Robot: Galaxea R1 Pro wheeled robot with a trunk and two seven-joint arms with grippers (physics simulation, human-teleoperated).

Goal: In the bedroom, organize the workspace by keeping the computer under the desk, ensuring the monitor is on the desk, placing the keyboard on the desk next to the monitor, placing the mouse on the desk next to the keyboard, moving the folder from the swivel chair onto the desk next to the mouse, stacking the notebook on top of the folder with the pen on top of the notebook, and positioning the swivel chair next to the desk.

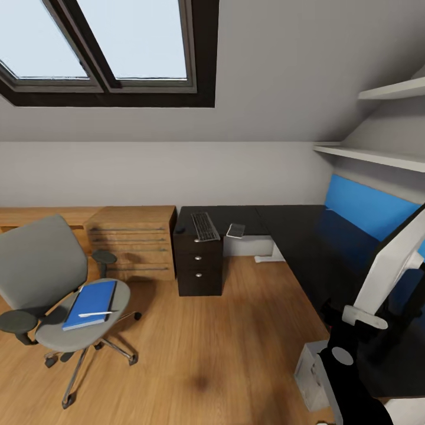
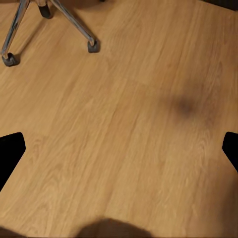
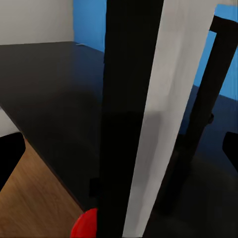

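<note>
From the head camera I see the swivel chair [image 1: 44,277] on the wood floor [image 1: 206,354], apart from the desk [image 1: 295,236], carrying the folder [image 1: 90,304] with the pen [image 1: 94,314] on top; the keyboard [image 1: 205,226] lies on the desk's far end, the monitor [image 1: 392,265] stands on its near end. My left wrist camera looks at floor and chair legs, its dark fingertips [image 2: 10,153] spread wide, gripping nothing. My right wrist camera faces the monitor edge-on between parted fingertips [image 3: 10,153]; I cannot tell whether they touch it.

folder [image 1: 90,303]: bright blue
pen [image 1: 94,314]: white
swivel chair [image 1: 36,265]: grey, black armrests
desk [image 1: 295,233]: glossy black, blue back panel
keyboard [image 1: 205,226]: silver-grey, black keys
floor [image 2: 129,134]: light wood grain
</note>
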